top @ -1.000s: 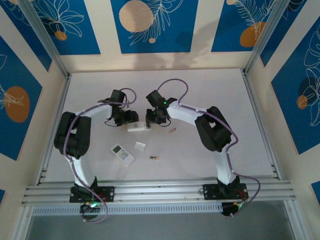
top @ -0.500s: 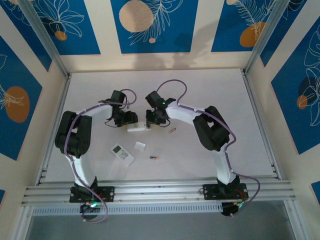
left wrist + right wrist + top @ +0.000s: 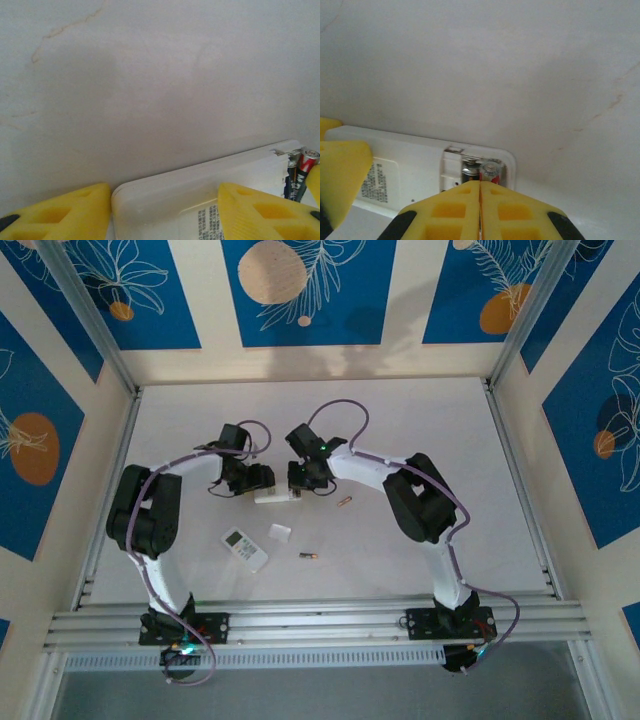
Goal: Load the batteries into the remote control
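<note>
Yellow left end effector (image 3: 163, 202) clamps remote (image 3: 200, 172) | right end effector (image 3: 480, 195) clenched (over batteries (image 3: 481, 172))

A robotics lab test cell: a white bench (image 3: 420, 420) framed by aluminium rails (image 3: 320, 625), enclosed by blue leaf-patterned wall panels (image 3: 300, 290), two arms bolted on.

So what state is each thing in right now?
Remote: face down, battery slot open.
Batteries in slot: two inside.
Left gripper: closed on the remote, holding it.
Right gripper: shut, empty, over the slot.
Loose batteries: lying on the table.
Battery lid: off, on the table.
Second remote: face up, untouched.
</note>
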Controlling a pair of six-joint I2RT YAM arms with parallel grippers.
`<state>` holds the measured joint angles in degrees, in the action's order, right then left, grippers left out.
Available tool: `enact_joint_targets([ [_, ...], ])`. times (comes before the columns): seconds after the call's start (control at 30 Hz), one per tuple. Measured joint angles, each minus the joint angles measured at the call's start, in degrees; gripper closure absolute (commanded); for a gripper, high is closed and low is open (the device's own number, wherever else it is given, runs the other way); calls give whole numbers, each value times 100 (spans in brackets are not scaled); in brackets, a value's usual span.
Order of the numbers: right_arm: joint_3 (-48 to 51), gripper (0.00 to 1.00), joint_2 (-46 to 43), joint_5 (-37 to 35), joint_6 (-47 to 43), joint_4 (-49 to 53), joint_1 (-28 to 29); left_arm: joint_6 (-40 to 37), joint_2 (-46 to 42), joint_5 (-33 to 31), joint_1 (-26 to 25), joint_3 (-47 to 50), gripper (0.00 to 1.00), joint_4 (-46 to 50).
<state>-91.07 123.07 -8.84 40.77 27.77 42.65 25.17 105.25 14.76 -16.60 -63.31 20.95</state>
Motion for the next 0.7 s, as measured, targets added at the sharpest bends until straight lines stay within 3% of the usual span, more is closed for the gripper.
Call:
enact_joint_targets([
  [0.4,-13,91,63,37,81,-13,87,109,-105,0,2,184,43,-214],
  [0.7,-566,87,63,404,-61,704,44,149,-127,0,2,210,42,-254],
])
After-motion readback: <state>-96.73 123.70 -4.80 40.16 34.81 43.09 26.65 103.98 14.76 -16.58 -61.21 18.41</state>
